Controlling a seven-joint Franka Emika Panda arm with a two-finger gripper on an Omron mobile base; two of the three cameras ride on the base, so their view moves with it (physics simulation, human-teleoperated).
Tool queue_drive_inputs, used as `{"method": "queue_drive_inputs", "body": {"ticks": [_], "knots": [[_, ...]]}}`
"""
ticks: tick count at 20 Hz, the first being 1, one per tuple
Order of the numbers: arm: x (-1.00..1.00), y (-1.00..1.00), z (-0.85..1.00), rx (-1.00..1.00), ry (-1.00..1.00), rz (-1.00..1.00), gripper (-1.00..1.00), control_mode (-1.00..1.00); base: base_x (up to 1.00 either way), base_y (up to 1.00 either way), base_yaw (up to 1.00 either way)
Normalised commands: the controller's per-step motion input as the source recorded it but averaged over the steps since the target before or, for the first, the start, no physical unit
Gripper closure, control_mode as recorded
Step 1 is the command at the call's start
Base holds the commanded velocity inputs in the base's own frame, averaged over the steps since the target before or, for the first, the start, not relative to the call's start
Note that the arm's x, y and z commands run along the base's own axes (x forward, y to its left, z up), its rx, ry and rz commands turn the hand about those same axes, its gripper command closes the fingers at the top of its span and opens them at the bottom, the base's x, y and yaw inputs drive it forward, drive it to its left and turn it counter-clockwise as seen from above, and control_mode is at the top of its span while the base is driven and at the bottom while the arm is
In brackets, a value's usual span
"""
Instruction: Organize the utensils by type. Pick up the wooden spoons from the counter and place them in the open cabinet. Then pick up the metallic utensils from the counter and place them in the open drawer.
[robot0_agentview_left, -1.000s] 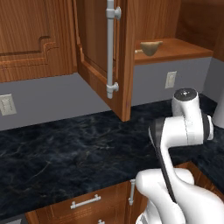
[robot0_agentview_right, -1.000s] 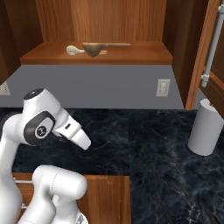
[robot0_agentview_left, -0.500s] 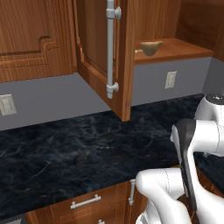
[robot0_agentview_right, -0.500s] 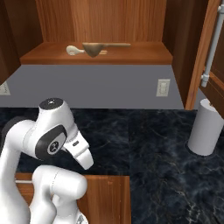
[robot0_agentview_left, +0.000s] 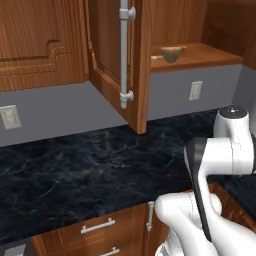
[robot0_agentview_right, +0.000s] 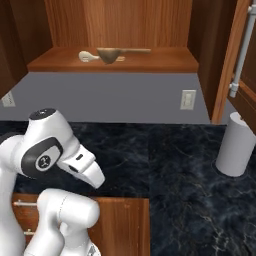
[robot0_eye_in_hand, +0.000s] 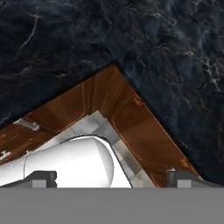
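Two wooden spoons (robot0_agentview_right: 109, 54) lie on the shelf of the open cabinet (robot0_agentview_right: 150, 65), a darker one with a long handle and a paler one beside it; the left base view shows them too, as wooden spoons (robot0_agentview_left: 170, 52). My gripper (robot0_eye_in_hand: 113, 179) is open, its fingertips (robot0_eye_in_hand: 41, 177) wide apart with nothing between them. It points down at the front edge of the black marble counter (robot0_eye_in_hand: 166, 48) and the wooden drawer (robot0_eye_in_hand: 127, 118) below it. The metallic utensils are out of view.
The cabinet door (robot0_agentview_left: 125, 55) with its long grey handle hangs open over the counter. A white cylinder (robot0_agentview_right: 237, 150) stands at the right on the counter. Wall outlets (robot0_agentview_right: 188, 99) sit on the grey backsplash. Drawer fronts with handles (robot0_agentview_left: 97, 226) lie under the counter.
The arm has folded down and toward the counter's front edge, its upper joint dropping lower. The spoons on the shelf have not moved. The gripper stays open.
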Motion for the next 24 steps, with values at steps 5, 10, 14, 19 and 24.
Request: {"method": "queue_drive_inputs", "body": {"ticks": [5,10,14,19,24], "knots": [[0.00,0.00,0.00,0.00,0.00,0.00,-1.00,1.00,-0.83,0.00,0.21],[0.00,0.00,0.00,0.00,0.00,0.00,-1.00,1.00,-0.82,0.00,0.16],[0.00,0.00,0.00,0.00,0.00,0.00,-1.00,1.00,-0.79,0.03,0.12],[0.00,0.00,0.00,0.00,0.00,0.00,-1.00,1.00,-0.54,0.39,0.40],[0.00,0.00,0.00,0.00,0.00,0.00,-1.00,1.00,-0.38,0.74,0.67]]}}
